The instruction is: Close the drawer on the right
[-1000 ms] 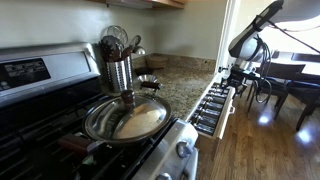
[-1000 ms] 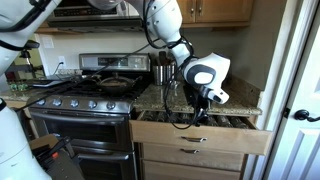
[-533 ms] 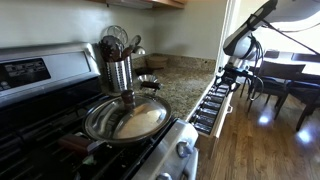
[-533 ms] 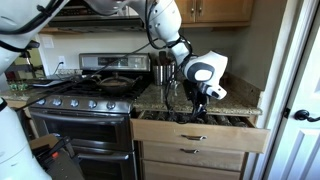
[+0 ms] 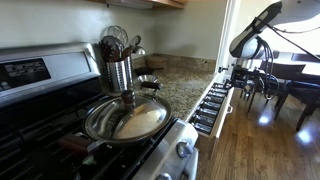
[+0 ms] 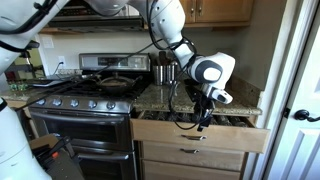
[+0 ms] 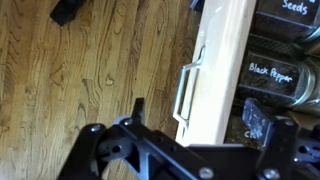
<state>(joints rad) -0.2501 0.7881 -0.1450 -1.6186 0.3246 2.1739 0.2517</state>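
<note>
The drawer point(image 6: 200, 134) to the right of the stove stands pulled out, with a light wooden front and spice jars inside. It also shows in an exterior view point(image 5: 211, 106). In the wrist view its front panel point(image 7: 222, 50) and white handle point(image 7: 184, 92) run between my fingers. My gripper point(image 7: 197, 112) is open, one finger on the floor side and one over the jars point(image 7: 290, 85). In both exterior views my gripper point(image 6: 204, 121) point(image 5: 237, 76) hangs at the drawer's front edge. I cannot tell whether it touches the front.
A stove point(image 6: 85, 100) with a frying pan point(image 5: 126, 120) stands beside the drawer. A utensil holder point(image 5: 119, 68) and a granite counter point(image 5: 185, 88) lie behind it. There is wooden floor point(image 7: 90, 60) in front, a table and chairs point(image 5: 290, 80) beyond, and a white door point(image 6: 300, 90).
My gripper has shifted slightly right at the drawer's front edge. The drawer remains pulled out.
</note>
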